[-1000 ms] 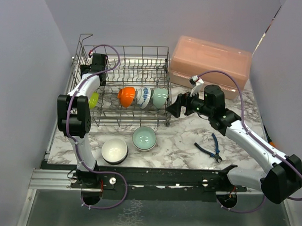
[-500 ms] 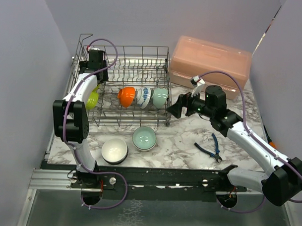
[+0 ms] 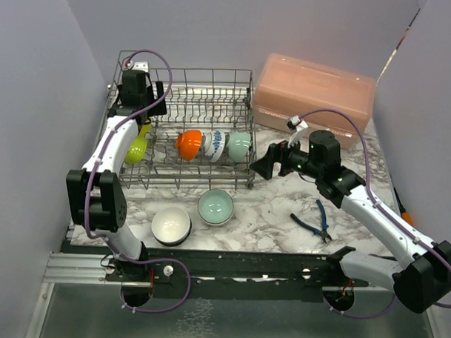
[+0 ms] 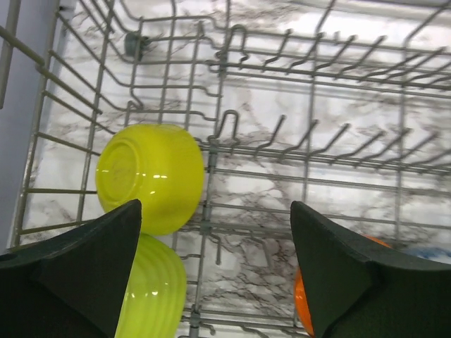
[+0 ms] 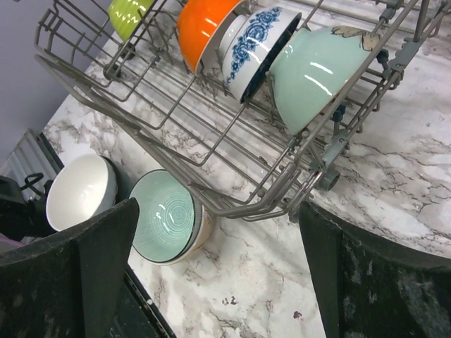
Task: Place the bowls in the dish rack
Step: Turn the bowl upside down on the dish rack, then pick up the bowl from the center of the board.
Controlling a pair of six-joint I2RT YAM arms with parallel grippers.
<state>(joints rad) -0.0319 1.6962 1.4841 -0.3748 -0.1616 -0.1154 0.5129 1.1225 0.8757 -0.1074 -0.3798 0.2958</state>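
The grey wire dish rack [image 3: 207, 72] stands at the back left of the marble table. In it lean an orange bowl [image 3: 188, 144], a blue-patterned white bowl [image 3: 216, 145] and a pale teal bowl [image 3: 239, 145]. At its left end are two lime-yellow bowls [image 4: 151, 176] [image 4: 151, 289]. On the table in front lie a white bowl [image 3: 170, 225] and a teal-lined bowl [image 3: 215, 207]. My left gripper [image 4: 215, 205] hangs open over the rack's left part, holding nothing. My right gripper [image 5: 217, 208] is open and empty beside the rack's right front corner [image 5: 320, 169].
A pink lidded box [image 3: 313, 94] stands at the back right. Blue-handled pliers [image 3: 312, 220] lie on the table under my right arm. Purple walls close in the left and right sides.
My left gripper has drawn back and up toward the rack's far left corner, away from the lime-yellow bowls, its jaws widening. The right arm has hardly moved.
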